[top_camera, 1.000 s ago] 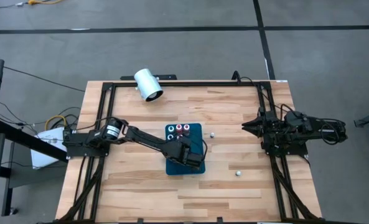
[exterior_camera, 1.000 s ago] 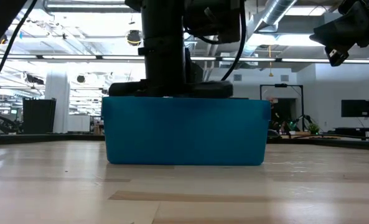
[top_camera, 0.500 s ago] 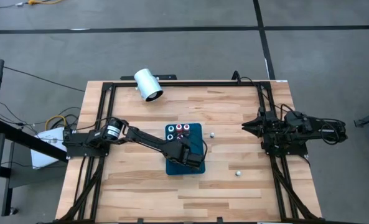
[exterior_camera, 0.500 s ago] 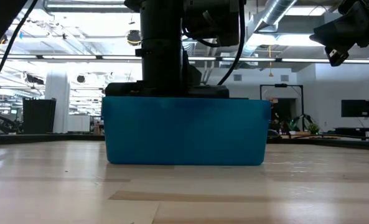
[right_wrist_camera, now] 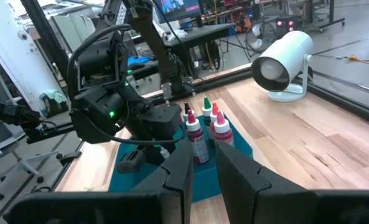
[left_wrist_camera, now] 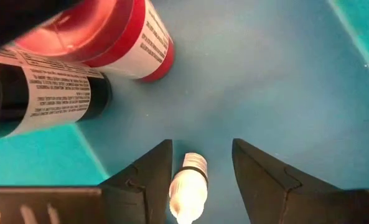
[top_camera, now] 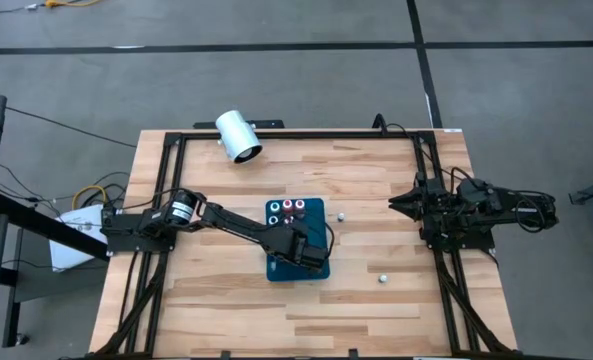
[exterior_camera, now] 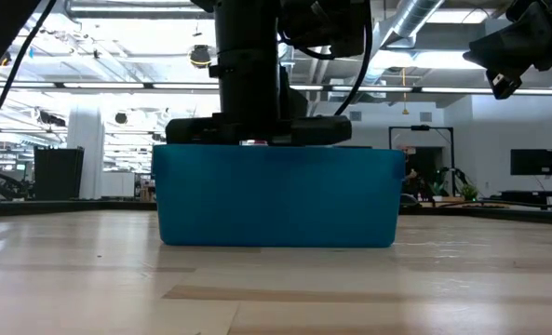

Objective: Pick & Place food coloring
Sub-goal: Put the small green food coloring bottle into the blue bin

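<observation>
Food coloring bottles (top_camera: 286, 209) stand upright in a group at the far end of the blue tray (top_camera: 315, 207), which lies near the middle of the wooden table (top_camera: 376, 170); in the right wrist view the bottles (right_wrist_camera: 204, 124) show red and green tops. Left gripper (top_camera: 304, 252) is lowered into the near part of the tray, just near of the standing group. In its own wrist view the left gripper (left_wrist_camera: 200, 176) has its fingers (left_wrist_camera: 152, 180) apart, and a small bottle with a pale top (left_wrist_camera: 187, 194) sits in the gap between them on the tray floor; whether the fingers touch it cannot be told. A red bottle (left_wrist_camera: 131, 43) and a dark bottle (left_wrist_camera: 44, 93) stand just beyond it. From table height the tray wall (exterior_camera: 276, 195) hides the bottles, with the left arm descending behind it. Right gripper (top_camera: 398, 203) waits at the right edge of the table, well apart from the tray, its fingers (right_wrist_camera: 179, 171) close together and holding nothing. Two small pale objects (top_camera: 342, 215) (top_camera: 383, 278) lie on the bare wood to the right of the tray. A white cylinder (top_camera: 239, 136) rests at the far left of the table
</observation>
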Robot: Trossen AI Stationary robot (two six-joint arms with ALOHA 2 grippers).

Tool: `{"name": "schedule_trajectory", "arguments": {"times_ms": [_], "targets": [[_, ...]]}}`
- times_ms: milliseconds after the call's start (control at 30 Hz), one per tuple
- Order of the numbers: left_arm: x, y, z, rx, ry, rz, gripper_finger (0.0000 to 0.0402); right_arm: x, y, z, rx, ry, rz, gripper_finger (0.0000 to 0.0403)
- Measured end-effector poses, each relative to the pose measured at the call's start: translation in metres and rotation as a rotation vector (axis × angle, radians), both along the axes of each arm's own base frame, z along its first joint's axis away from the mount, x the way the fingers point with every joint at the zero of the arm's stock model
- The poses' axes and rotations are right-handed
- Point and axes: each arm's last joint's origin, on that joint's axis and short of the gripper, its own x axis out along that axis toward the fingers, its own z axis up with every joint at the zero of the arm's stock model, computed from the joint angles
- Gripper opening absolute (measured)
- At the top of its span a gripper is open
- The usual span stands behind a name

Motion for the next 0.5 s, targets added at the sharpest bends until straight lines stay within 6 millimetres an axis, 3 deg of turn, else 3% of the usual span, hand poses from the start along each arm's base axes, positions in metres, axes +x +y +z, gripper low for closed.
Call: {"name": "schedule_trajectory", "arguments": {"times_ms": [333,500], "targets": [[-0.001,-0.001,0.002,-0.032,0.003,-0.001,0.0160,0.000,0.000,0.000,0.000,0.000,0.000,0.0060],[-0.002,0.000,0.013,-0.013,0.008,0.001,0.0160,0.000,0.000,0.000,0.000,0.000,0.000,0.0060]]}}
